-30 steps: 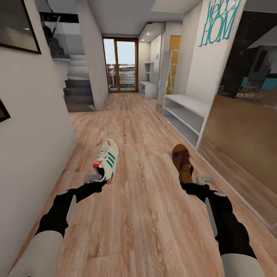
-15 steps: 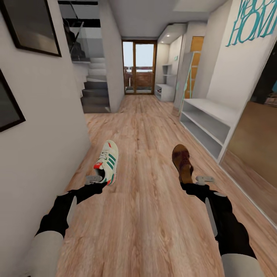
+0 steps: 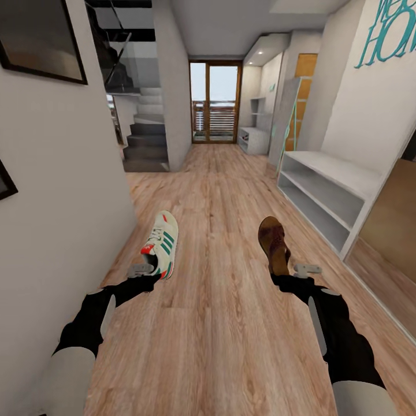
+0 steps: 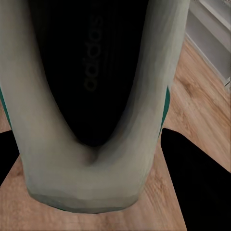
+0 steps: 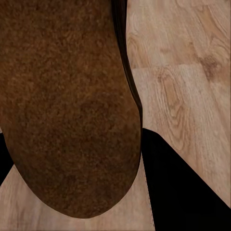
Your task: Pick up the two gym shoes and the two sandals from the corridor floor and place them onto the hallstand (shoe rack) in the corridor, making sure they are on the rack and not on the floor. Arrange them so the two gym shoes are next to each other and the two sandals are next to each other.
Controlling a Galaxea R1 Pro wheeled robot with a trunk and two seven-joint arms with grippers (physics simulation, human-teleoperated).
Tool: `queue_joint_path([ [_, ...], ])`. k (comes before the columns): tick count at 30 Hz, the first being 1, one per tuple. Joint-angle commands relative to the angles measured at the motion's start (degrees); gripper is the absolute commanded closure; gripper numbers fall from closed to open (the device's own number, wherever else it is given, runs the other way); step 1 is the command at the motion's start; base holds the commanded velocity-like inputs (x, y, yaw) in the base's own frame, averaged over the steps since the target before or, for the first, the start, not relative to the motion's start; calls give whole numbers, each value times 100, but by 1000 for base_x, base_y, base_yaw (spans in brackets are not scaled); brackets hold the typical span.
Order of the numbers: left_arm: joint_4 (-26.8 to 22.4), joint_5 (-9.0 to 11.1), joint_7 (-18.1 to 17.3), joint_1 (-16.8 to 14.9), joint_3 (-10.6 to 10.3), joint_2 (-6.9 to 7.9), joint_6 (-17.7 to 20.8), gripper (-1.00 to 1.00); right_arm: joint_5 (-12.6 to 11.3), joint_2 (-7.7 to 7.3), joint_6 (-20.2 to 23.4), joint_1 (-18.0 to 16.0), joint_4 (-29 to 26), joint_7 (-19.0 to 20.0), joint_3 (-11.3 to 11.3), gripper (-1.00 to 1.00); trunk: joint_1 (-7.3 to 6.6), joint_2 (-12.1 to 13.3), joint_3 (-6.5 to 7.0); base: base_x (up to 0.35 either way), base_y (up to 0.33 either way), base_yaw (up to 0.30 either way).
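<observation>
A: Where were the shoes at that moment?

B: Off the corridor floor (image 3: 231,190) and carried out in front of the robot. The left gripper (image 3: 140,270) was clamped on the heel end of a gym shoe (image 3: 161,242), toe pointing away down the hall. The right gripper (image 3: 306,269) was closed on the heel end of a sandal (image 3: 273,241), also toe forward.

A: And the rack?

B: The hallstand (image 3: 323,188) stood ahead against the right-hand wall, well apart from both shoes, its cubbies looking empty from the head view.

A: How did the holds look up close?

B: The left wrist camera looked along the gym shoe's (image 4: 96,96) dark sole with the pale upper wrapping round it. The right wrist camera looked along the sandal's (image 5: 67,106) brown grainy sole. I could see where the fingers met each shoe.

A: How would they handle, in your judgement?

B: Both light. The sneaker has a firm heel, a sensible place to pinch. The sandal is flat and probably flexible, so held at the heel its toe might droop; it would want setting down flat on the shelf
</observation>
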Motion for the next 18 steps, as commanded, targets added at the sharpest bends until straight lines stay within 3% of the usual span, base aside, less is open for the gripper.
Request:
queue_joint_path([
  [1, -10, -45, -56, -5, 31, -6, 30, 100, 39, 8, 27, -4, -9, 44, -15, 100, 2, -2, -6, 349, -83, 0],
  [18, -10, -47, -56, -5, 31, -9, 30, 100, 39, 6, 27, -3, -13, 42, -15, 100, 2, -2, 100, 349, -84, 0],
])
